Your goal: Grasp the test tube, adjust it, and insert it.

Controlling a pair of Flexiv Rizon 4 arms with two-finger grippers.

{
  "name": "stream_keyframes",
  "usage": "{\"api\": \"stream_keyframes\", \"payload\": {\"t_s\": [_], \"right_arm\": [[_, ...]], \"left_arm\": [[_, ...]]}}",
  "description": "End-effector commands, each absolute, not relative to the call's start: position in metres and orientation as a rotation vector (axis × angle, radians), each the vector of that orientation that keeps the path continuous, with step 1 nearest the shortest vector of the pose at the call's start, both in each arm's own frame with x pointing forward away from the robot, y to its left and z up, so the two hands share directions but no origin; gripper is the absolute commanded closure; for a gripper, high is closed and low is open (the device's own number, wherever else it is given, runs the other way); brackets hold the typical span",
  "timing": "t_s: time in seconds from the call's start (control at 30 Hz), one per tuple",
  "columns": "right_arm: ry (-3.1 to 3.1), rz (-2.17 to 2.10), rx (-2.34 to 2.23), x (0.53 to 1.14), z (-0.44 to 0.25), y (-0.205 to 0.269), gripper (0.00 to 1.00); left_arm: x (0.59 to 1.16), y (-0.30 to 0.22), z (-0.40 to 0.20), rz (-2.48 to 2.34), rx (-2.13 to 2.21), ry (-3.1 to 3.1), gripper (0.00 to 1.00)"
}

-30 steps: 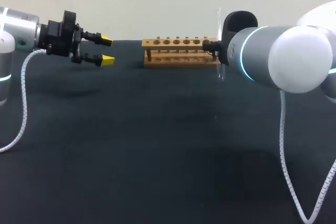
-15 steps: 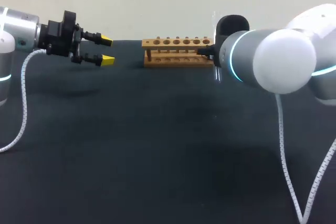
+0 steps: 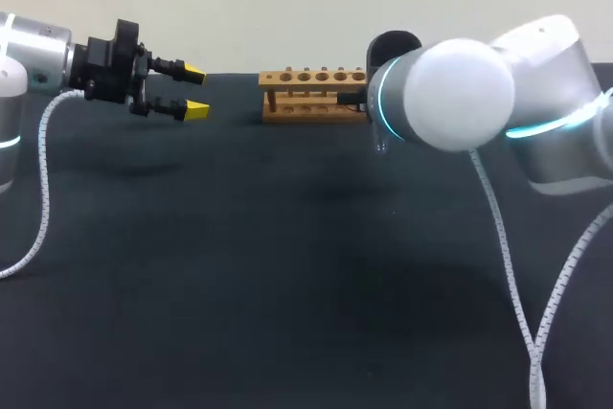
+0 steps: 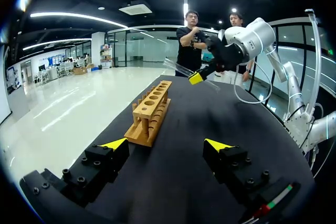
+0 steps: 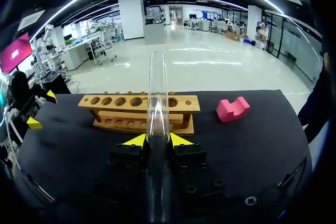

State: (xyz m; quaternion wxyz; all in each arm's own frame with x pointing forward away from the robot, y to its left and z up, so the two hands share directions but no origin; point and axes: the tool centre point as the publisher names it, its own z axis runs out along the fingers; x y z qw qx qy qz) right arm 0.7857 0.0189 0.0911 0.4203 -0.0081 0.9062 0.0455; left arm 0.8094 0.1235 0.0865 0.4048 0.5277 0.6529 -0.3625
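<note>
A wooden rack (image 3: pixel 302 107) with a row of holes stands at the table's far edge. My right gripper (image 5: pixel 158 140) is shut on a clear glass test tube (image 5: pixel 156 98), held tilted in front of the rack (image 5: pixel 184 102), near its middle. In the head view my right arm hides that gripper; only the tube's lower end (image 3: pixel 380 146) shows below it, at the rack's right end. My left gripper (image 3: pixel 189 91) hovers open and empty, left of the rack. From the left wrist the rack (image 4: pixel 151 111) lies ahead, with the tube (image 4: pixel 181 68) above its far end.
A pink notched block (image 5: pixel 232 109) lies on the black table to the right of the rack. My left gripper (image 5: pixel 41 109) shows far off at the rack's other side. White cables hang from both arms over the table's sides.
My right arm has swung left along the front of the rack, carrying the tube with it. The left arm has stayed still.
</note>
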Motion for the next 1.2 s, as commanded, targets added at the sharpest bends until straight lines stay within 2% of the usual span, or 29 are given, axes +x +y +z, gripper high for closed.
{"api": "stream_keyframes", "payload": {"t_s": [0.03, 1.2], "right_arm": [[2.294, 0.089, -0.027, 0.795, 0.086, 0.026, 1.00], [2.409, 0.041, -0.031, 0.822, 0.044, 0.031, 1.00]], "left_arm": [[0.809, 0.124, 0.086, -0.914, 1.332, 1.645, 0.00], [0.809, 0.124, 0.086, -0.914, 1.332, 1.645, 0.00]]}}
